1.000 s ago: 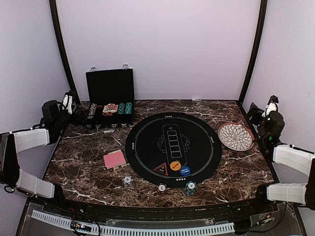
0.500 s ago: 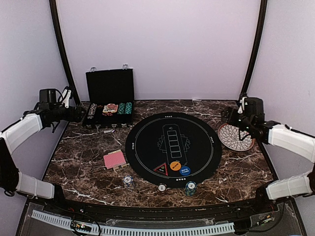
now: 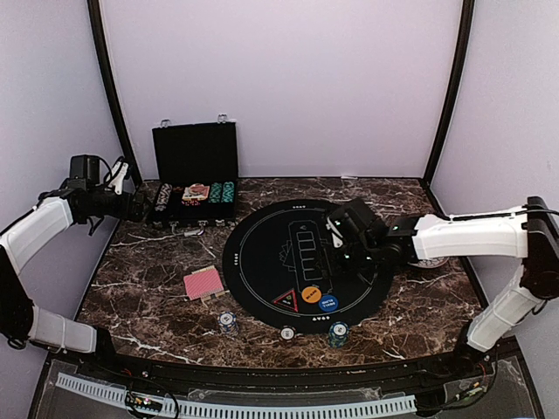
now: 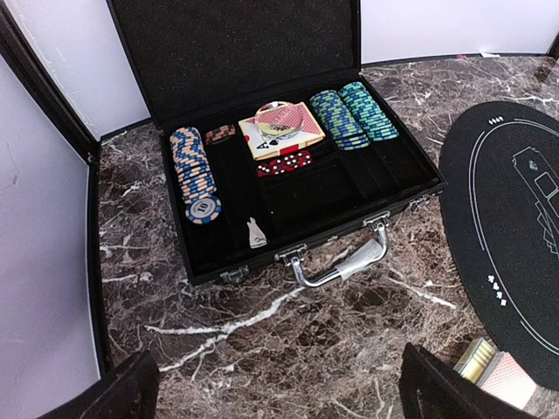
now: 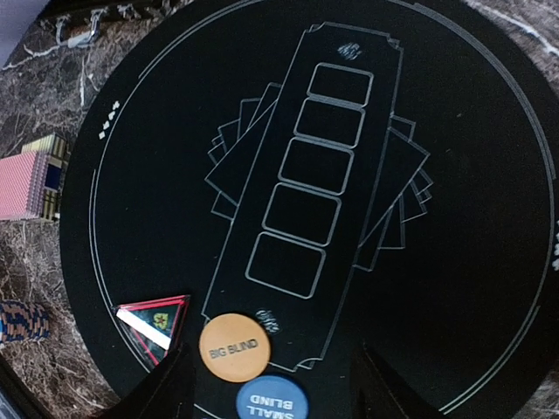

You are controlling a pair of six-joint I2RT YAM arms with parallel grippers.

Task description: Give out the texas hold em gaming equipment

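On the round black mat (image 3: 262,262) lie an orange "BIG BLIND" disc (image 5: 234,347), a blue "SMALL BLIND" disc (image 5: 272,403) and a red-edged triangle marker (image 5: 154,321). My right gripper (image 5: 275,388) hovers open above the mat (image 5: 454,262), and both discs show between its fingers. A red-backed card deck (image 3: 203,283) lies left of the mat. Three small chip stacks (image 3: 228,321) (image 3: 287,333) (image 3: 338,332) stand along the near edge. My left gripper (image 4: 284,393) hangs open over bare marble in front of the black case (image 4: 262,52), which holds chip rows (image 4: 194,170) and cards (image 4: 281,129).
The open case (image 3: 194,175) stands at the back left, its lid upright and its handle (image 4: 341,262) toward me. A white patterned plate (image 3: 430,260) at the right is mostly hidden behind my right arm. Dark frame posts rise at both back corners.
My right arm has swung from the right edge, past the plate, out over the mat, its jaws narrowing somewhat. The left arm lifted toward the case and now holds still.
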